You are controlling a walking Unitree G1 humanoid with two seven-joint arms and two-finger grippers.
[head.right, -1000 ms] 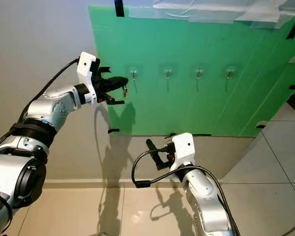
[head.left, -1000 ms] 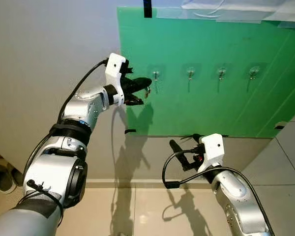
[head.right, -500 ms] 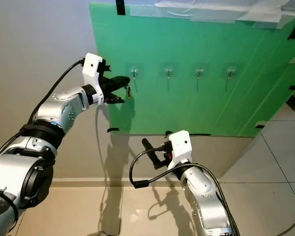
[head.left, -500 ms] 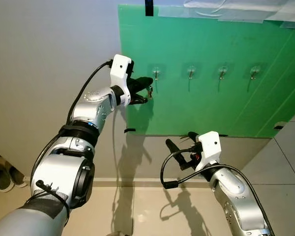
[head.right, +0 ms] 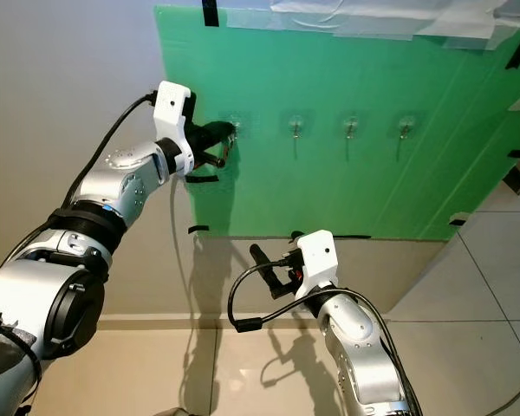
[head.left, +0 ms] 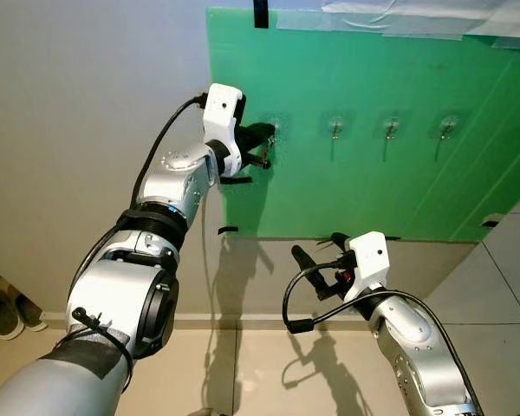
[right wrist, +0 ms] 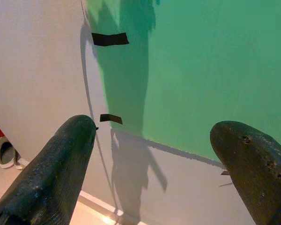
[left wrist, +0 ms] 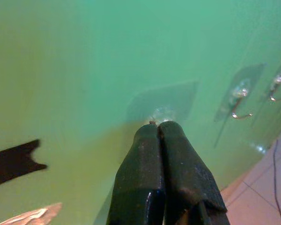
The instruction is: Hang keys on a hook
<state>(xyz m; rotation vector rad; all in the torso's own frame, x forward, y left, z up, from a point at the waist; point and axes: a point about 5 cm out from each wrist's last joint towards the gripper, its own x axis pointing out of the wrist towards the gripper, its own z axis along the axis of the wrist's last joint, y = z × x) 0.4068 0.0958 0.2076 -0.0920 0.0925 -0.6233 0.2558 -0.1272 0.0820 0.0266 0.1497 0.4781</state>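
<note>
A green board (head.left: 373, 191) on the wall carries several small clear-backed metal hooks. My left gripper (head.left: 265, 139) is raised against the leftmost hook (head.left: 275, 127), its tips touching or nearly touching the hook's base. It is shut on the keys (head.left: 263, 159), a small metal piece dangling just under the fingertips. In the left wrist view the closed fingers (left wrist: 145, 159) reach only the lower edge of that hook's clear pad (left wrist: 165, 101), and only a glint of metal shows at their tip. My right gripper (head.left: 322, 253) hangs low before the wall, open, with nothing in it.
Three free hooks (head.left: 335, 127) (head.left: 391, 127) (head.left: 448, 126) run to the right along the board. Black tape strips (head.left: 230, 230) hold its edges. A pair of shoes (head.left: 4, 312) lies at the lower left on the tiled floor. A black cable (head.left: 295, 303) loops off my right wrist.
My left gripper has moved up and to the right with the keys, from a little left of the leftmost hook to right against it. The right arm has barely shifted.
</note>
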